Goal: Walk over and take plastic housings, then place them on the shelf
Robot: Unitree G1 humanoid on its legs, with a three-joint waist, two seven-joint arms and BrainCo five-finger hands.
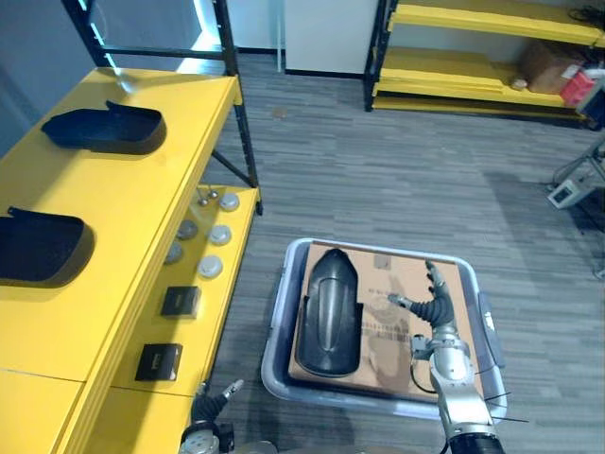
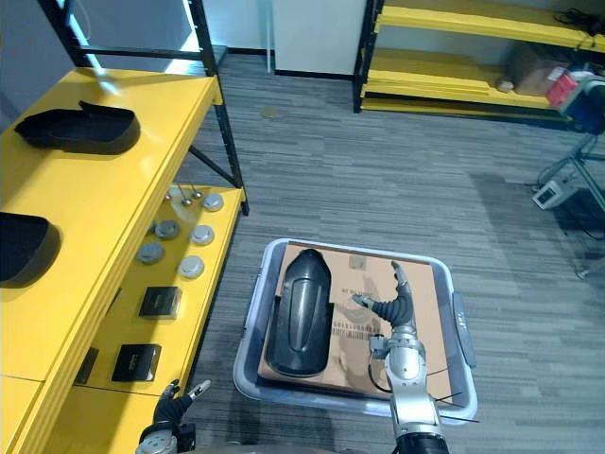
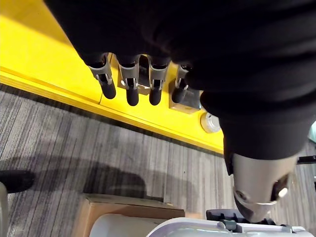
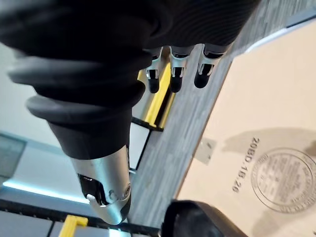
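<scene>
Black plastic housings, three: one housing (image 1: 104,130) at upper left and a second housing (image 1: 38,248) at the left edge, both on top of the yellow shelf (image 1: 142,218); a third housing (image 1: 331,312) lying on the cardboard sheet (image 1: 397,274) in the grey bin (image 1: 276,322) at lower centre. On the lower shelf level, left of centre: round silver caps (image 1: 220,235), at least five, and small black boxes (image 1: 180,301), at least three. Right hand (image 1: 440,307) over the cardboard just right of the third housing, apart from it, fingers spread and empty; left hand (image 3: 129,89) at bottom left, fingers straight, holding nothing.
</scene>
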